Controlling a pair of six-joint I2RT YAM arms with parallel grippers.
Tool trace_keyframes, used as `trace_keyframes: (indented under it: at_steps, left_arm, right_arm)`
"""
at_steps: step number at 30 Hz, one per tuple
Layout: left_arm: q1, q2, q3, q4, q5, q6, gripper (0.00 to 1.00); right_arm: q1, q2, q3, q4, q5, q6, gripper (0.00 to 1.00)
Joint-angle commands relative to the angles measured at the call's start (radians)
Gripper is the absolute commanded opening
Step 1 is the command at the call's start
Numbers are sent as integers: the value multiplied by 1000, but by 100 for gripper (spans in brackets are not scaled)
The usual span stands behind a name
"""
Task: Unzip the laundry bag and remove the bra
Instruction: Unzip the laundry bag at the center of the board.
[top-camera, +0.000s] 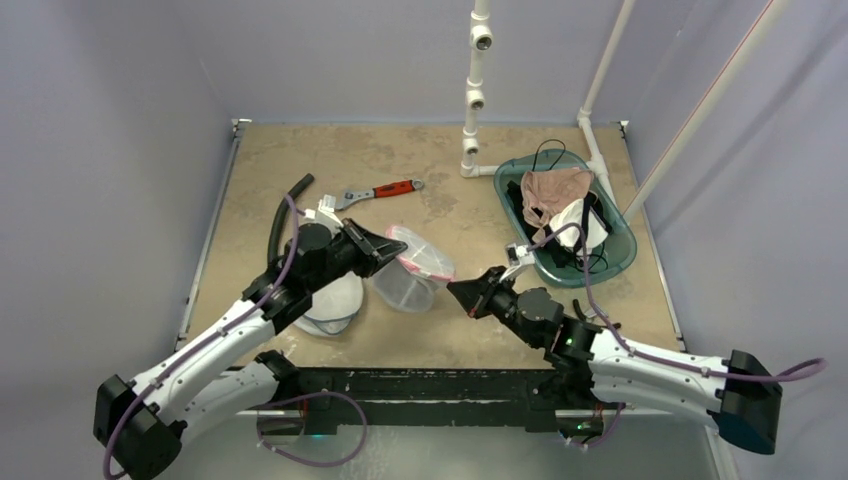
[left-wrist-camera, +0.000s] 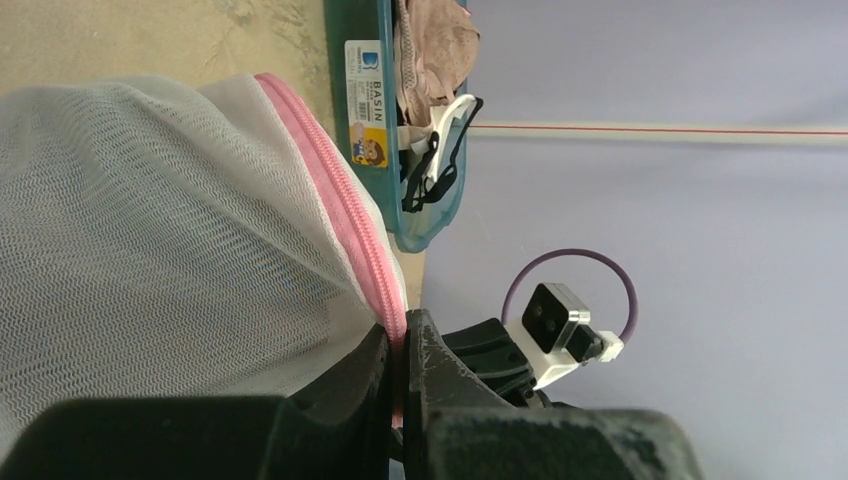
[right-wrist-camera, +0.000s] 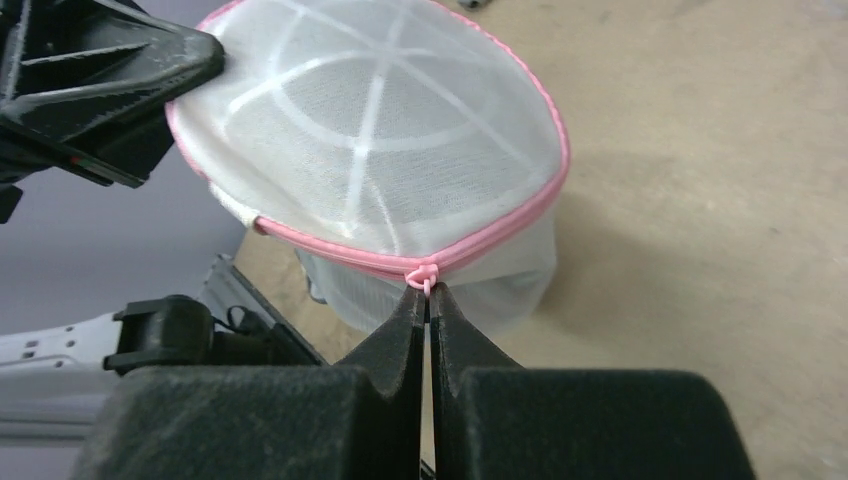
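The laundry bag (top-camera: 415, 268) is a white mesh dome with a pink zipper, lifted off the table between my two grippers. My left gripper (top-camera: 392, 254) is shut on the bag's pink zipper seam (left-wrist-camera: 385, 270) at its left side; the mesh (left-wrist-camera: 150, 250) fills the left part of the left wrist view. My right gripper (top-camera: 462, 292) is shut on the small pink zipper pull (right-wrist-camera: 427, 275) at the bag's near edge (right-wrist-camera: 380, 130). The zipper looks closed along the visible rim. No bra shows through the mesh; I see only white ribs.
A teal basin (top-camera: 622, 250) holding beige, white and black garments (top-camera: 555, 190) stands at the right. A red-handled wrench (top-camera: 380, 190) and a black hose (top-camera: 280, 220) lie at the back left. A white rounded mesh item (top-camera: 332, 305) lies under my left arm. White pipes (top-camera: 472, 100) rise at the back.
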Motion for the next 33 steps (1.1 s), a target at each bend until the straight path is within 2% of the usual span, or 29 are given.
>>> trace_keyframes:
  at_steps: [1,6,11,14,16,17,18,21,23,26,29,33]
  left_arm:
    - [2,79,42,172,79,83,0]
    - [1,216,90,168,105,241,0]
    - [5,375,98,406,237,422,0]
    - [7,489,188,378,348,561,0]
    - [10,528,203,350,351,608,0]
    - [12,534,185,356,331,609,5]
    - [12,529,150,381,300,596,16]
    - [12,470,46,447,226,537,55]
    - [11,395,14,399,155,527,70]
    - [2,218,-13,250,34,497,81]
    - [-30,54,-27,126,-79,427,83]
    - [-213,-54,-91,105,-248,240,85]
  right_arm:
    - [-3,-104,-3,-244,143,40,0]
    - [-2,-216,2,-313,150,-54,0]
    - [-2,-268,-1,-302,53,-159,0]
    - [-1,-297,-16,-285,7,-191,0]
    - [0,-299,-30,-273,-8,-196,0]
    - [0,-290,-38,-264,-14,-195,0]
    - [0,-276,-47,-253,-17,-192,0]
    - [-1,-237,-71,-217,-24,-179,0]
    - [-1,-213,-78,-197,-25,-177,0]
    - [-1,-179,-71,-185,-17,-183,0]
    - [-1,-144,-57,-176,-5,-193,0]
    - [-1,-110,-54,-151,9,-202,0]
